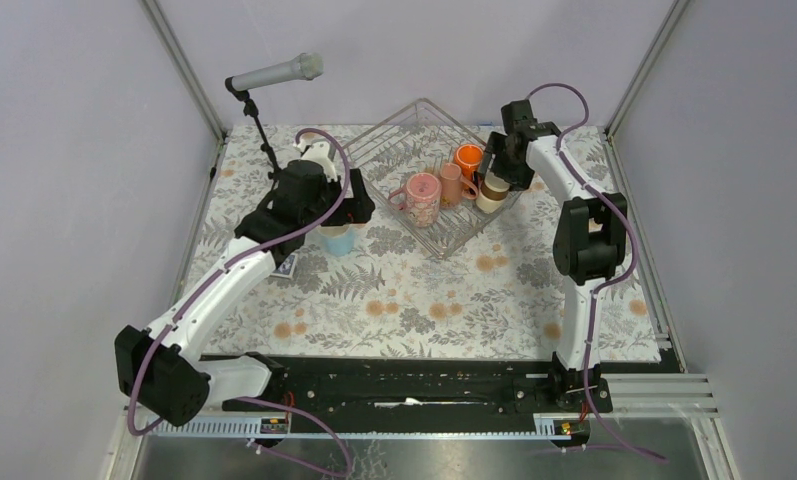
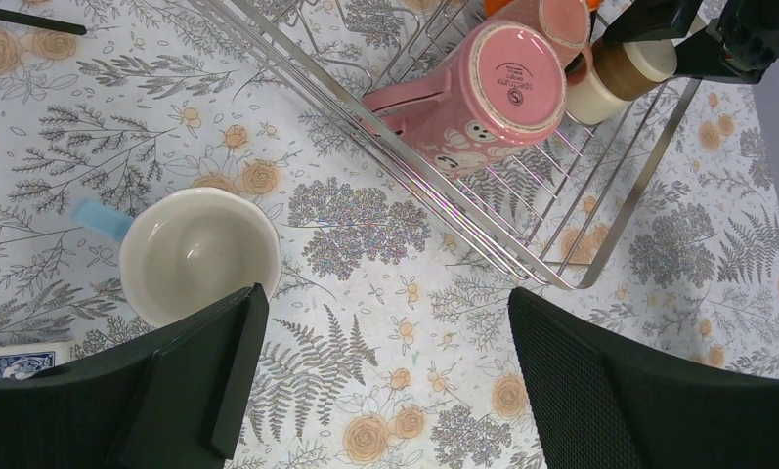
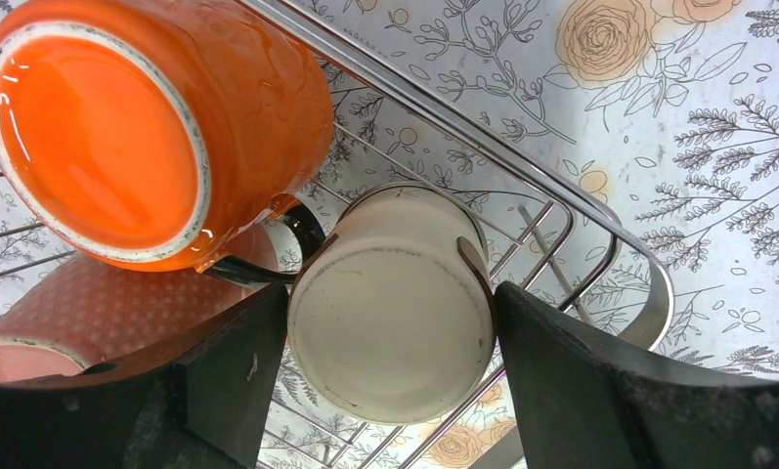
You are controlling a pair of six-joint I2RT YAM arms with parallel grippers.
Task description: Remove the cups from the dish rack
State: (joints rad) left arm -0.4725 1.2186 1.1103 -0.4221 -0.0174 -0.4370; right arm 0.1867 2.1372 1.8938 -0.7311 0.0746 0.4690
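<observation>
Hovering spread, the left gripper (image 2: 380, 322) has the light blue mug (image 2: 199, 254) beside one finger, outside the dish rack (image 2: 483, 244). The right gripper (image 3: 393, 303), also spread, straddles an upturned cream cup (image 3: 390, 337) in the rack; squeezing and lifting looks next.

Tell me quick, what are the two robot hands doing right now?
Left gripper: open, holding nothing.
Right gripper: astride the cream cup; grip cannot be told.
</observation>
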